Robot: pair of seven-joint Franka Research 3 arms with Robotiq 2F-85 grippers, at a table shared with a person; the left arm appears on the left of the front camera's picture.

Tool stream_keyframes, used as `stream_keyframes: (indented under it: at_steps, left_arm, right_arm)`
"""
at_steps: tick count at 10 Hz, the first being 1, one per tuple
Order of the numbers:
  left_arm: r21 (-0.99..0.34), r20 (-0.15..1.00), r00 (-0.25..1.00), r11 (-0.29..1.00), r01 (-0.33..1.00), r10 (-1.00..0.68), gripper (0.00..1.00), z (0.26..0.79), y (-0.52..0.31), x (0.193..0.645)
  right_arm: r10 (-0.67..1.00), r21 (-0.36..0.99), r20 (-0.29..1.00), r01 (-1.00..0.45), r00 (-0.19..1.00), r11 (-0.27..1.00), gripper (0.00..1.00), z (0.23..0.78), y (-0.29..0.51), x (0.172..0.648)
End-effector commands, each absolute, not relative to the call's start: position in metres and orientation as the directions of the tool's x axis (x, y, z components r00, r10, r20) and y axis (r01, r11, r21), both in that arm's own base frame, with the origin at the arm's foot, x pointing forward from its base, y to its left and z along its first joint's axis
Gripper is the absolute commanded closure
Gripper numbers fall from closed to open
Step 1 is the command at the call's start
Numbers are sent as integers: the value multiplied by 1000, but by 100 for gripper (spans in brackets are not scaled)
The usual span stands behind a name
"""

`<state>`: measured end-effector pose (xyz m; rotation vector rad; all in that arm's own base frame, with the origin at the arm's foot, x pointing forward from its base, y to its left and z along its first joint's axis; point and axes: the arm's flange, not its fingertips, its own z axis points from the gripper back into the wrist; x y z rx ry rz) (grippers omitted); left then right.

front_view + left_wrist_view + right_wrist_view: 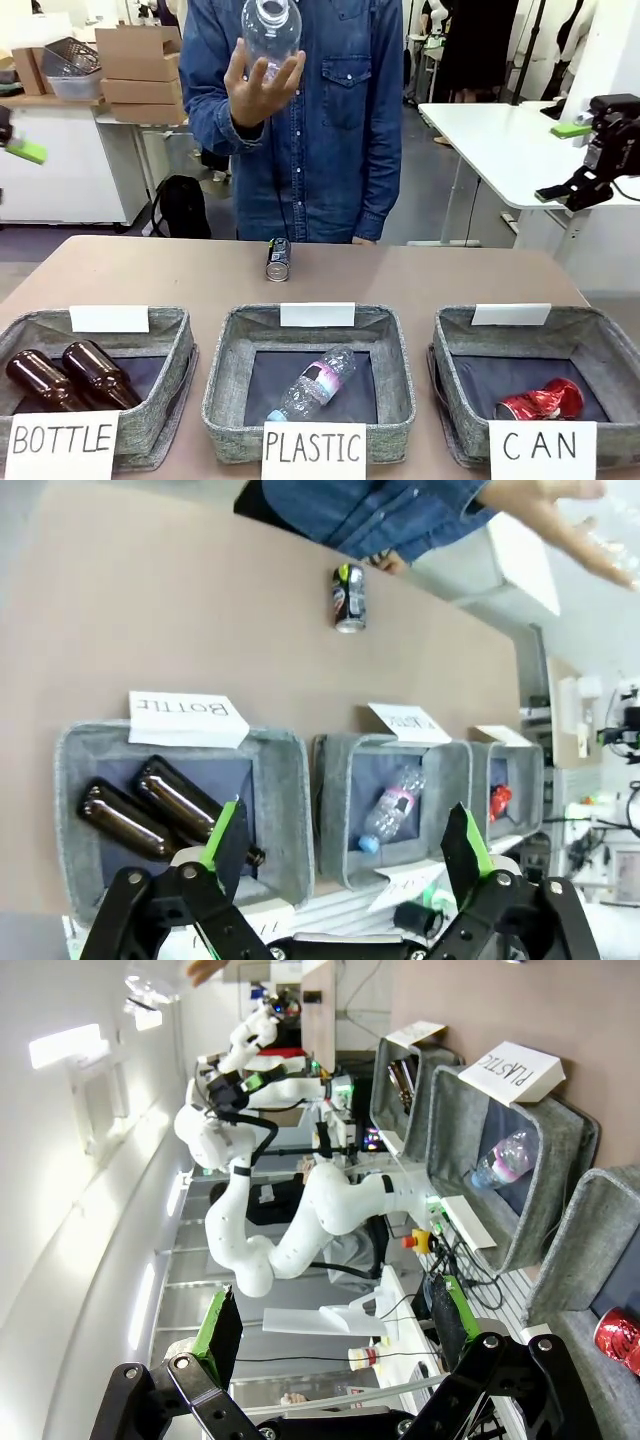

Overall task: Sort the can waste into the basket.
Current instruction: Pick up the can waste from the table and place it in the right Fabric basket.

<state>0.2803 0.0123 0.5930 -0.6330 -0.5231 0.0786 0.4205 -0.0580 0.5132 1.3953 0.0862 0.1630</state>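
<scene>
**Both grippers open and empty; one can binned, one on the table**

Front view: the right gripper (566, 160) hung high at the right side with its jaws spread wide, holding and touching nothing. The dark can (277, 259), a smooth metal cylinder with a silver end, sat on the brown table (120, 275) near the far edge. It appeared to lie on its side, its long axis running from the person toward the robot. The crushed red can (540, 400), crumpled and shiny, lay in the CAN basket (600, 330), a square grey woven-fabric bin with a dark floor. Its long axis ran roughly left to right. The person's hand (262, 90) held up a clear plastic bottle (270, 30).

Left wrist view: the left gripper (348, 820) was fully open, its green-padded fingers apart above the bins and gripping nothing. The dark can lay alone on bare table past the row of bins, well apart from them.

Right wrist view: the right gripper's jaws stood wide and empty. The red can showed at the picture's edge inside the grey basket
</scene>
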Motion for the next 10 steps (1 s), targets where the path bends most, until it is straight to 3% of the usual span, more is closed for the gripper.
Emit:
stream_keyframes:
  at_steps: [1, 7, 10]
  left_arm:
    - [-643, 368, 909, 760, 97, 195, 0, 603, 29, 319]
    - [-876, 284, 865, 479, 57, 415, 0, 601, 146, 294]
    - [-886, 261, 871, 462, 44, 416, 0, 593, 153, 298]
  right_arm:
    - [182, 983, 54, -84, 982, 165, 0, 514, -61, 420]
    - [182, 983, 54, -84, 982, 165, 0, 514, -61, 420]
    - [182, 983, 54, -84, 982, 165, 0, 514, -61, 420]
